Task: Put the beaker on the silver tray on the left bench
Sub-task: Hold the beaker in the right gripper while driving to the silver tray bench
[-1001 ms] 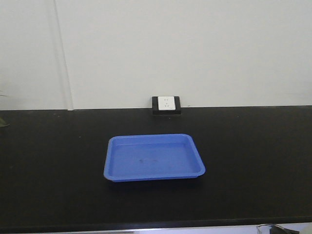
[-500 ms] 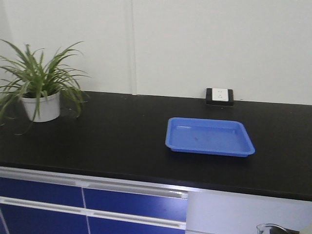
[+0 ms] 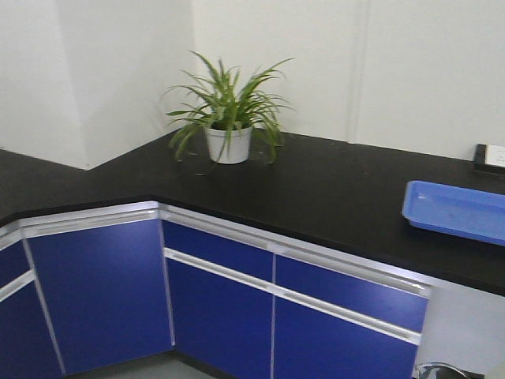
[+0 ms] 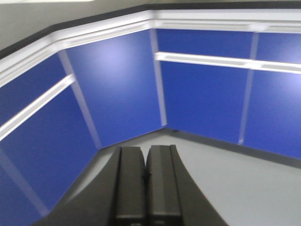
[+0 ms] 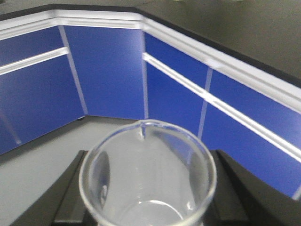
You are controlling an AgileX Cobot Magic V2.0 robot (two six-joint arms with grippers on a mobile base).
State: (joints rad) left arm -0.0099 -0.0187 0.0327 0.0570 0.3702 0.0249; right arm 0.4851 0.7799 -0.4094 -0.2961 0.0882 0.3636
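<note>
Beaker [image 5: 148, 176] snug between right gripper [image 5: 150, 202] fingers [image 5: 70, 190].

Bright even light; pale glare on blue cabinet doors [image 4: 113, 61]; wrist views blurred, beaker [image 5: 146, 181] soft.

The black corner bench [image 3: 150, 178] bears a potted plant [image 3: 227, 118] by the wall and a blue tray [image 3: 454, 212] at right.

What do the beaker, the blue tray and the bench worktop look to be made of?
The beaker looks like clear colourless glass: the floor shows through its wall and the rim glints. The blue tray is probably plastic, a uniform opaque blue with a soft sheen. The worktop is a matte black slab. Its material is unclear, perhaps laminate or resin.
</note>
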